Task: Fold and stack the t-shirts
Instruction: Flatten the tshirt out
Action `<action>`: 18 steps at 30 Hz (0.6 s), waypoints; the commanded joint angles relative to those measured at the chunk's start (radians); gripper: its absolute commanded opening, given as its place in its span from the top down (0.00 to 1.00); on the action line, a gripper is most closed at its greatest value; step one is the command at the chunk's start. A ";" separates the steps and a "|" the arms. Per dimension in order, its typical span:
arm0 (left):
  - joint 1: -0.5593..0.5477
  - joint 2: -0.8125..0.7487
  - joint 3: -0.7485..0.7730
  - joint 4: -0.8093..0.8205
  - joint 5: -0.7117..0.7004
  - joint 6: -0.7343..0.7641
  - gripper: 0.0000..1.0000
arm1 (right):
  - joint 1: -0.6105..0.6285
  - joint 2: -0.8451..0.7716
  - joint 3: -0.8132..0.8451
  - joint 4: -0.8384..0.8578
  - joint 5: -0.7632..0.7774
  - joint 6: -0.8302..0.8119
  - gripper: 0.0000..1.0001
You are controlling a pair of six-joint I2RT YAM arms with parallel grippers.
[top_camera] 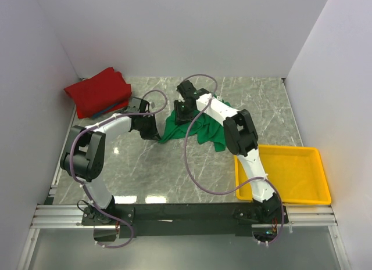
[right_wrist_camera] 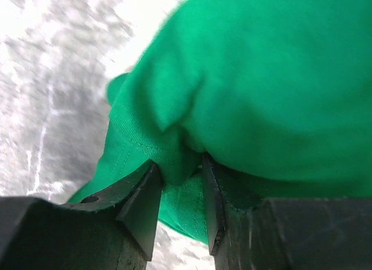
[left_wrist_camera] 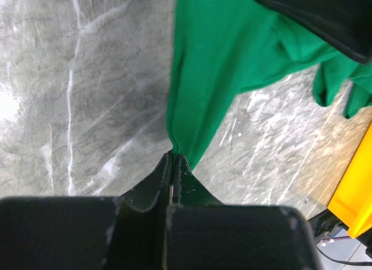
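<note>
The green t-shirt (top_camera: 200, 128) lies bunched at the table's middle, one part stretched to the left. My left gripper (top_camera: 156, 133) is shut on its lower left corner; in the left wrist view the fingertips (left_wrist_camera: 173, 155) pinch a point of green cloth (left_wrist_camera: 215, 67) just above the marble. My right gripper (top_camera: 185, 110) is over the shirt's left-middle part; in the right wrist view its jaws (right_wrist_camera: 180, 171) hold a thick fold of hemmed green cloth (right_wrist_camera: 279, 78) between them. The red t-shirt (top_camera: 97, 91) lies folded at the far left corner.
A yellow plastic tray (top_camera: 317, 157) sits at the near right, its corner showing in the left wrist view (left_wrist_camera: 354, 200). White walls enclose the marble table on three sides. The right arm's black link (left_wrist_camera: 325, 14) hangs over the shirt.
</note>
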 commanded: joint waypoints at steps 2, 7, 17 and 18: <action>-0.003 0.018 0.017 -0.005 0.013 0.017 1.00 | -0.039 -0.133 -0.145 0.063 0.015 0.049 0.62; -0.002 -0.002 -0.014 0.029 0.020 0.001 1.00 | -0.050 -0.205 -0.254 0.122 -0.017 0.094 0.63; 0.000 0.030 0.009 0.001 0.050 0.061 1.00 | -0.050 -0.164 -0.182 0.151 0.007 0.127 0.57; 0.000 0.033 0.016 -0.003 0.052 0.064 1.00 | -0.050 -0.163 -0.178 0.159 0.007 0.137 0.56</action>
